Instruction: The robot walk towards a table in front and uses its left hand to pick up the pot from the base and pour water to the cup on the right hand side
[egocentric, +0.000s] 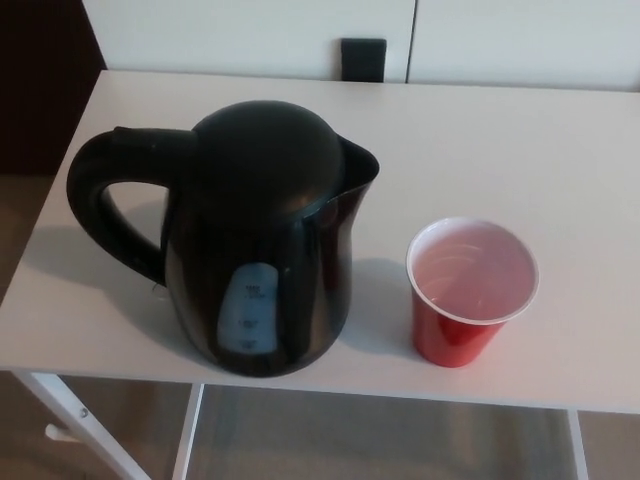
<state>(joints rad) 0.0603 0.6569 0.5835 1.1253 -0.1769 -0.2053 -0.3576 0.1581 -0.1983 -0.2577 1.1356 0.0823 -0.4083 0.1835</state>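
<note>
Upright black pot (262, 240) beside red cup (470, 290) on white table (520, 150)

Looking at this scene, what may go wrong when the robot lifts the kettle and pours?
The red cup is light-looking and stands near the table's front edge; a bump from the kettle might tip it off. The kettle's handle points left and its spout faces right, toward the cup, so pouring needs no big turn.

I see a white table (560, 130) on white metal legs (80, 420), behind it a pale wall (250, 30) with a small black square plate (363, 59), a dark area (40, 90) at left and brownish floor (15, 220).
</note>
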